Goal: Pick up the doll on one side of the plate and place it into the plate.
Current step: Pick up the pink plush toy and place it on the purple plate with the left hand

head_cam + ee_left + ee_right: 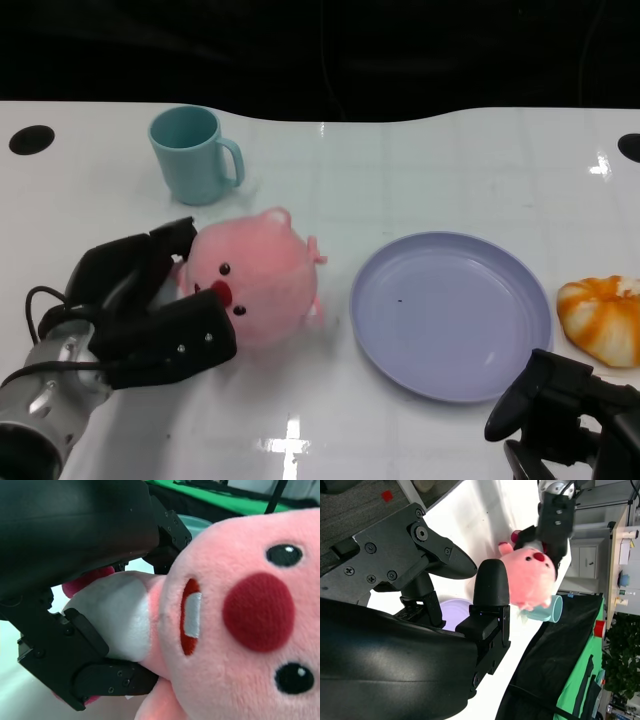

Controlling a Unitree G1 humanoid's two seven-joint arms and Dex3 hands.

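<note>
A pink plush doll (pixel 255 280) with a red nose lies on the white table just left of the lilac plate (pixel 450 320). My left hand (pixel 150 310) grips it from the left, with fingers behind and in front of its body. In the left wrist view the black fingers (pixel 85 665) press into the doll's white belly (pixel 125 615) beside its face. The doll (pixel 530 577) and left hand (pixel 555 515) also show in the right wrist view. My right hand (pixel 565 405) rests near the plate's front right rim, holding nothing, fingers (pixel 490 590) closed.
A teal cup (pixel 195 155) stands behind the doll, handle to the right. An orange-and-white striped round object (pixel 605 315) lies right of the plate. The table's black far edge runs along the top, with a dark hole (pixel 30 138) at the back left.
</note>
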